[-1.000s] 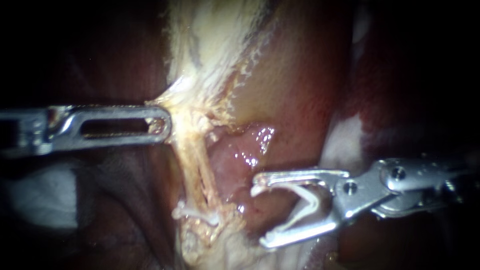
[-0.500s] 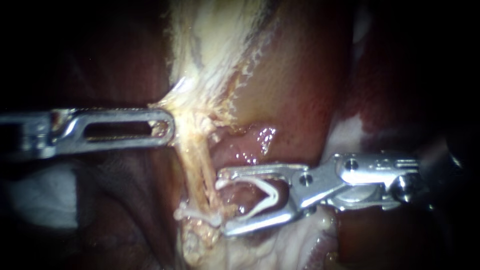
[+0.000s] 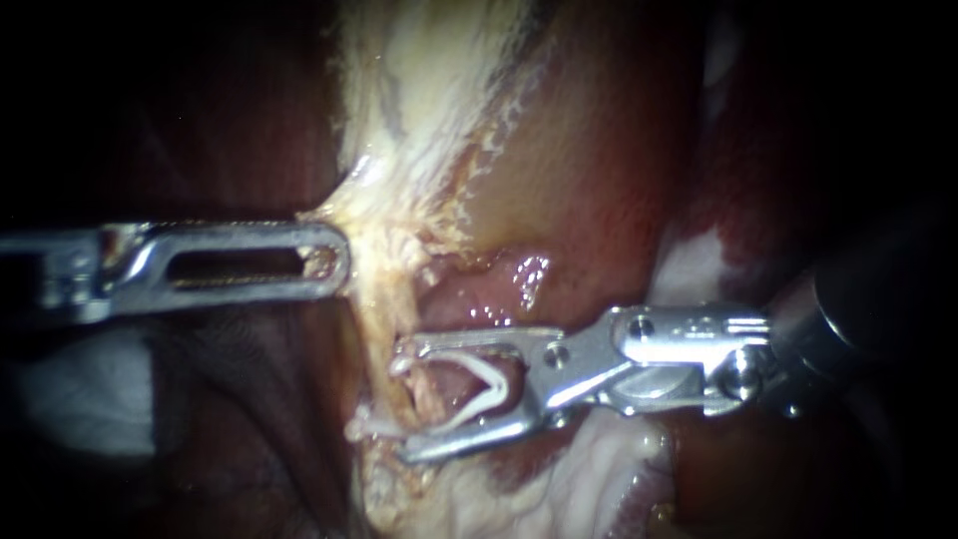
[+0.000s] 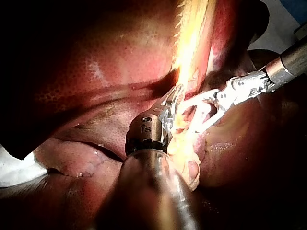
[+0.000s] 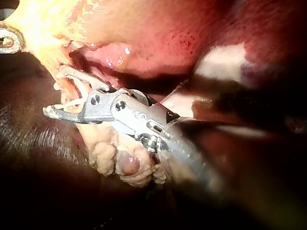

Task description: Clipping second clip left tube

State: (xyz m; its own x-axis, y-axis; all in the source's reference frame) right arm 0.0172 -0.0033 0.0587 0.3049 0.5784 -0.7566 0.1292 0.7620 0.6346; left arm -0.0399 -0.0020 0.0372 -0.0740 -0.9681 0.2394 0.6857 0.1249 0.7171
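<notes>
Tube (image 3: 392, 309) between spread jaws of my right instrument (image 3: 401, 401), holding open clip (image 3: 504, 384), unsqueezed; left instrument (image 3: 337, 262) grips tissue (image 3: 367, 232). Next I seat deeper, then close.

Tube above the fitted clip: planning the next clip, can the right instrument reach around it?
Probably yes: the right instrument, jaws holding a spread clip, appears to straddle the tube above the fitted clip; the left instrument grips tissue higher up.

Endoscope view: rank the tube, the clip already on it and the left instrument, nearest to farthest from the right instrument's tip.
1. Tube: inside the right instrument's loaded clip.
2. Fixed clip: just below, on the tube.
3. Left instrument: upper left, gripping pale tissue.
</notes>
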